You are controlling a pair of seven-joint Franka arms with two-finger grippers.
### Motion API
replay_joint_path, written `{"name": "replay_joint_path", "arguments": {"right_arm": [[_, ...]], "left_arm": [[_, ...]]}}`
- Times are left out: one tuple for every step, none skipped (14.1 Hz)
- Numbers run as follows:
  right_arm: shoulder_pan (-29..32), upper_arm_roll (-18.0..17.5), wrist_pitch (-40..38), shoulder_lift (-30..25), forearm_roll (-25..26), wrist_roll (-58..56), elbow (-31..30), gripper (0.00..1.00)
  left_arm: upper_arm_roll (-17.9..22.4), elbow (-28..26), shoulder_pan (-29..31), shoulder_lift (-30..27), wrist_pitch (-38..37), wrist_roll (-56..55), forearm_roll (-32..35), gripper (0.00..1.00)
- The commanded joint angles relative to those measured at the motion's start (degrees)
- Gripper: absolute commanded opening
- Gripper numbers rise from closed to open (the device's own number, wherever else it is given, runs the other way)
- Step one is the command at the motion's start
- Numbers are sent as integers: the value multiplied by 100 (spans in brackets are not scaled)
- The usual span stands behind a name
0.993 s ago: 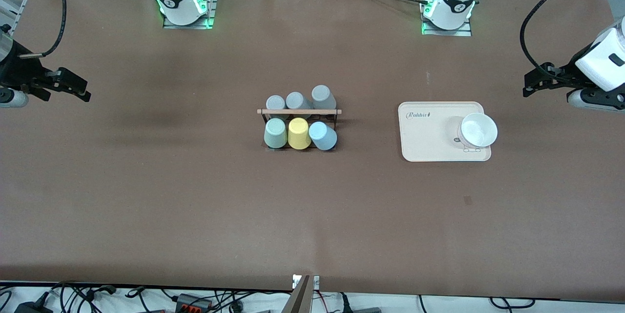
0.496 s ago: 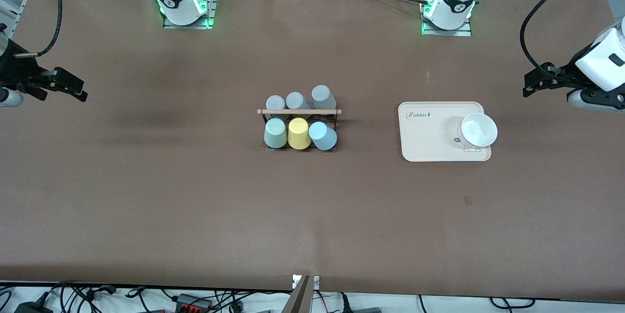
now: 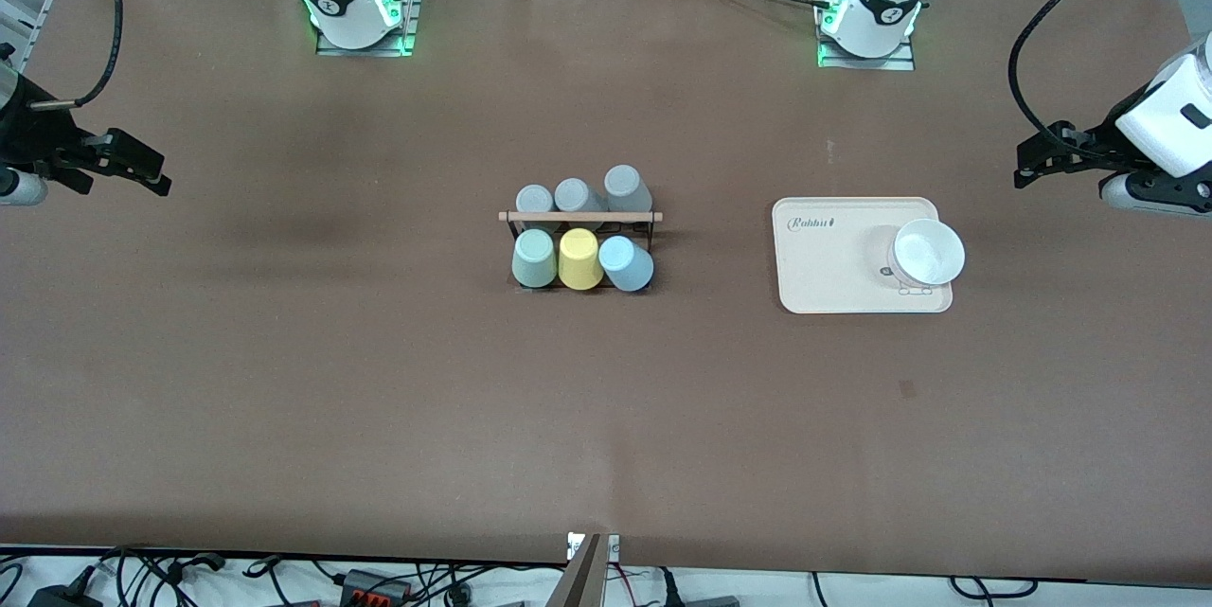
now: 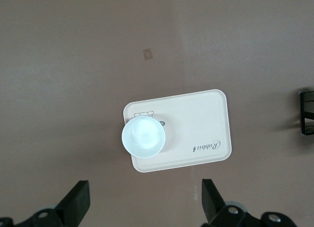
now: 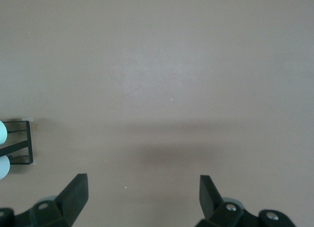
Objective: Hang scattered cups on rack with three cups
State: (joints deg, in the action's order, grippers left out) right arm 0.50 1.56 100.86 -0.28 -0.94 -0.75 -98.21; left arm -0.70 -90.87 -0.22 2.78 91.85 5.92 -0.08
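the rack (image 3: 579,242) stands at the middle of the table (image 3: 379,380), a black wire frame with a light wooden rod (image 3: 579,217) across its top. six cups sit upside down on its pegs in two rows. in the row nearer the front camera are the mint green cup (image 3: 534,258) toward the right arm's end, the yellow cup (image 3: 579,258) in the middle and the light blue cup (image 3: 626,262) toward the left arm's end, tilted a little. three grey cups (image 3: 578,194) fill the farther row. toward the left arm's end, well apart from the rack, lies a cream tray (image 3: 833,266) with a white bowl (image 3: 928,252) on the end of it away from the rack. the left gripper (image 3: 1027,167) hangs over bare table at the left arm's end, its fingers (image 4: 78,205) spread wide and holding nothing. the right gripper (image 3: 142,169) hangs over bare table at the right arm's end, its fingers (image 5: 76,192) spread wide and empty too; a corner of the rack shows at the edge of the right wrist view.
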Motion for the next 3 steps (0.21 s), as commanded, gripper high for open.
{"name": "replay_joint_path", "arguments": {"right_arm": [[100, -94, -66, -122, 68, -92, -93, 100], [100, -94, -84, -122, 68, -100, -75, 100], [100, -94, -128, -122, 68, -100, -75, 100]], "left_arm": [[9, 104, 31, 47, -80, 94, -71, 100], [0, 104, 31, 47, -80, 94, -63, 100], [0, 104, 31, 47, -80, 85, -71, 100]]}}
